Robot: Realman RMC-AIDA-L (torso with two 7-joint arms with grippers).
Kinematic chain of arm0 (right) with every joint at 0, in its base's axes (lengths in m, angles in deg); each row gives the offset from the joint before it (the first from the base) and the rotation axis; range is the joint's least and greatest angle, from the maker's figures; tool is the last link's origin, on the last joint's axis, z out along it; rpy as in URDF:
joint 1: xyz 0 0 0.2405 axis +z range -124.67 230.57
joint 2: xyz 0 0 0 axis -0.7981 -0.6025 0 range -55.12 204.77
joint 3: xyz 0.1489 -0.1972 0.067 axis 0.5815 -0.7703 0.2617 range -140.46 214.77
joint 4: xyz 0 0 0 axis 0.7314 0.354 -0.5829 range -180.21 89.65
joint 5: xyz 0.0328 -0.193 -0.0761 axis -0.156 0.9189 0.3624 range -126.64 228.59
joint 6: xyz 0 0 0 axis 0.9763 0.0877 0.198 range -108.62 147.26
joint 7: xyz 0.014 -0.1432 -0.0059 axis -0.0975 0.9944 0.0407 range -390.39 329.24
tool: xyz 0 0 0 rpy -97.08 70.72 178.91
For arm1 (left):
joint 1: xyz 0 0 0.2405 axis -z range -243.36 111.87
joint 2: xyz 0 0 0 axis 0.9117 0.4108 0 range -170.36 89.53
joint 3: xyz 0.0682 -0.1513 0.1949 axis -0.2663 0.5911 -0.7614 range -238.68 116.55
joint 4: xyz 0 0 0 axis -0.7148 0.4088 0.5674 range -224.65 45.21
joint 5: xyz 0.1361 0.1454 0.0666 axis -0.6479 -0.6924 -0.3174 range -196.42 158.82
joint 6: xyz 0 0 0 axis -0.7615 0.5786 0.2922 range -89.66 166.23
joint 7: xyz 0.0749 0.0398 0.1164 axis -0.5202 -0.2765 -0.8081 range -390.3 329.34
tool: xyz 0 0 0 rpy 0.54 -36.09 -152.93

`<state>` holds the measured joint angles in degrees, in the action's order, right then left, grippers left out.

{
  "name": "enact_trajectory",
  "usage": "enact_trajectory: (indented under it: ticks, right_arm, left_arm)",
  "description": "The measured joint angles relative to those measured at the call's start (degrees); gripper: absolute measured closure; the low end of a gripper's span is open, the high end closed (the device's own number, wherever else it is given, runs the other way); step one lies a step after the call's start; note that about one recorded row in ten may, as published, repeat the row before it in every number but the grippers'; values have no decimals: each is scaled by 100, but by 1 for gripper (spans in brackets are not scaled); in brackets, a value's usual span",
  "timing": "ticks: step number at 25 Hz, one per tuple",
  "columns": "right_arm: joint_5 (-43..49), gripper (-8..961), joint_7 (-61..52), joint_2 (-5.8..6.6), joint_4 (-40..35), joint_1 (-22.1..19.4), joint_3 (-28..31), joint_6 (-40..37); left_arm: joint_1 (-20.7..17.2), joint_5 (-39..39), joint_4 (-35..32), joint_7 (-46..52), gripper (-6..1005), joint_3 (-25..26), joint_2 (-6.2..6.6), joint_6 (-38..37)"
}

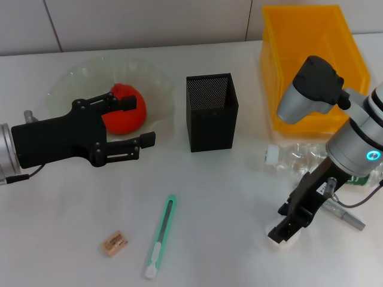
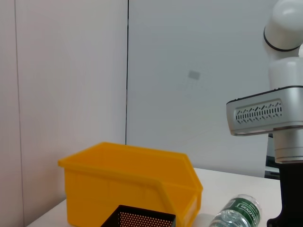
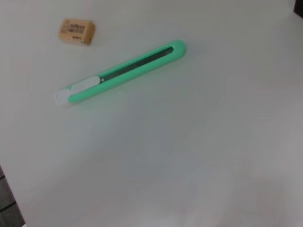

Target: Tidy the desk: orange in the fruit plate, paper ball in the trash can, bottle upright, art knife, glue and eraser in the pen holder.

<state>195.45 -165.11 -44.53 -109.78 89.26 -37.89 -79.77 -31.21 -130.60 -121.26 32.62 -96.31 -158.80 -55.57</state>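
On the white desk, the black left gripper hangs over the near edge of the clear, wavy-rimmed fruit plate, its two fingers spread wide apart with nothing between them. The round orange-red fruit sits in that plate, just behind and partly hidden by the spread fingers.

The black right gripper is low over the desk at the near right, its tips down at a small white object that may be the glue; whether the fingers pinch it cannot be told. Just behind this arm a clear plastic bottle with a white cap lies on its side, in front of the yellow plastic bin.

The black mesh square pen holder stands upright between plate and bin. The green art knife with a white end lies flat on the near desk, well to the left of the right gripper, and the small tan eraser rests just left of the knife, apart from it.
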Motion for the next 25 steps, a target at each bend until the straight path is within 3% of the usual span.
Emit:
enact_trajectory:
  ticks: [3, 11, 25]
  right_arm:
    - [2, 232, -23, 0, 25, -2, -10, 3]
    - [35, 564, -105, 9, 209, 50, -11, 7]
    - [23, 648, -68, 9, -91, -2, 86, 24]
  left_arm:
    - [0, 0, -2, 0, 178, 0, 0, 0]
    - [7, 0, -12, 0, 179, 0, -1, -1]
    - [10, 0, 7, -49, 180, 0, -1, -1]
